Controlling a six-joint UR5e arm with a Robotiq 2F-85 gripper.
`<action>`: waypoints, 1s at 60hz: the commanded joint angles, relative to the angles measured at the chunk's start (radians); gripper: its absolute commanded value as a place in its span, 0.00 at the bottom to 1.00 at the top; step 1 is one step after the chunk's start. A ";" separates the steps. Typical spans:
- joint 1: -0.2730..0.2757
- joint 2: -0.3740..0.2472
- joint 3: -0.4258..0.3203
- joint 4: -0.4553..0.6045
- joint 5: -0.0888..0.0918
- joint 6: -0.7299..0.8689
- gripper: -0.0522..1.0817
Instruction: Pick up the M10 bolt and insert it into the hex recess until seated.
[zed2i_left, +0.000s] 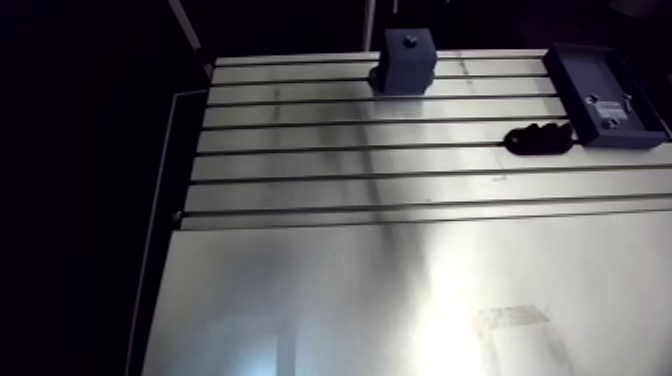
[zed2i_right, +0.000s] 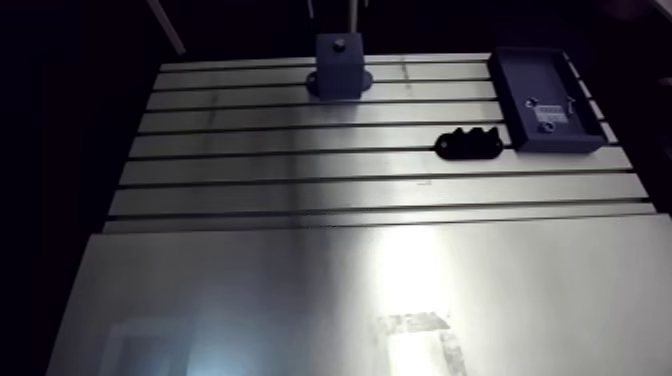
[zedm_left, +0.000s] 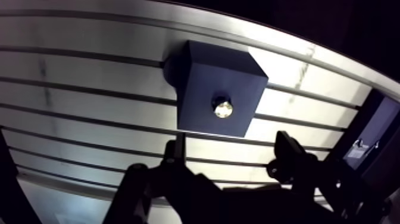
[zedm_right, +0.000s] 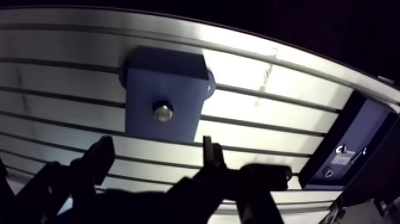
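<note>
A dark blue block (zed2i_left: 405, 62) stands at the far edge of the slotted table (zed2i_left: 300, 165). The shiny head of the M10 bolt (zedm_left: 223, 108) shows in the middle of the block's (zedm_left: 217, 89) top face, standing up above it. In the wrist view my gripper (zedm_left: 229, 158) hovers above the table just short of the block. Its two dark fingers (zedm_left: 172, 156) stand apart with nothing between them, so it is open. The arm view does not show the gripper.
A blue tray (zed2i_right: 545, 100) holding a small part lies at the far right of the table. A black moulded piece (zed2i_right: 470, 145) rests just in front of its left corner. A smooth plate (zed2i_right: 300, 300) covers the near half of the table.
</note>
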 joint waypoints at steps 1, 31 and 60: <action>-0.003 -0.028 0.082 -0.117 0.009 0.145 0.30; -0.006 -0.069 0.166 -0.234 0.046 0.139 0.39; -0.028 -0.073 0.190 -0.249 0.063 0.118 0.39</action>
